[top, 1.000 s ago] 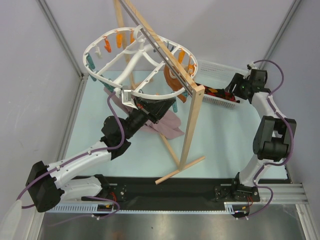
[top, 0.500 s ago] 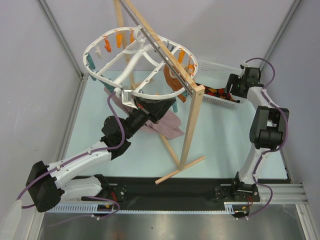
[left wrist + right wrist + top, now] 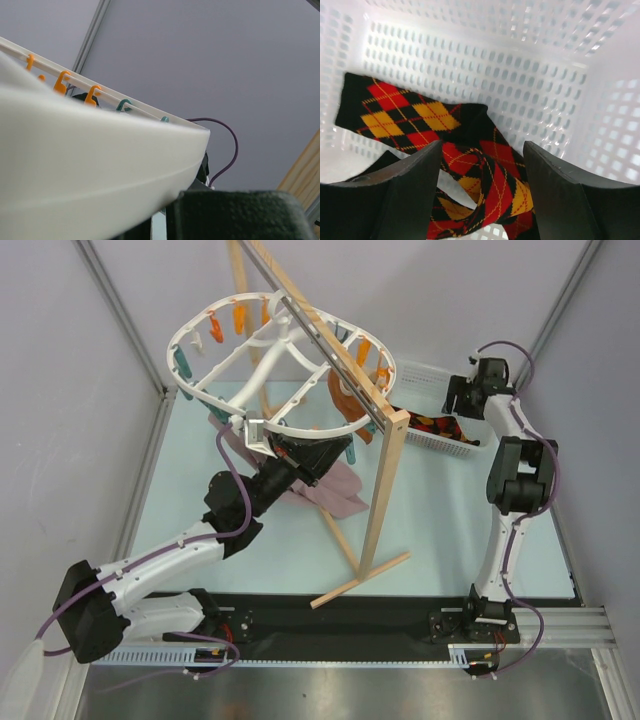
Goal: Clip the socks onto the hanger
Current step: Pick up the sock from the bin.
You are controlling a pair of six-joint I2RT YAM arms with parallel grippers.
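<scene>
Left pincer tips hidden under hanger — socks cut by bottom edge.

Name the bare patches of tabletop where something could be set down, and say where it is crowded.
Free: the tabletop between the wooden stand and the right arm, in front of the basket; also the strip left of the left arm. Crowded: under the hanger, with the pink cloth, and the basket, which holds the socks.

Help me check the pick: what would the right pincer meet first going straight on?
Probably the socks, bunched on the white basket floor, dead ahead of the open right pincer; depth is hard to judge.
</scene>
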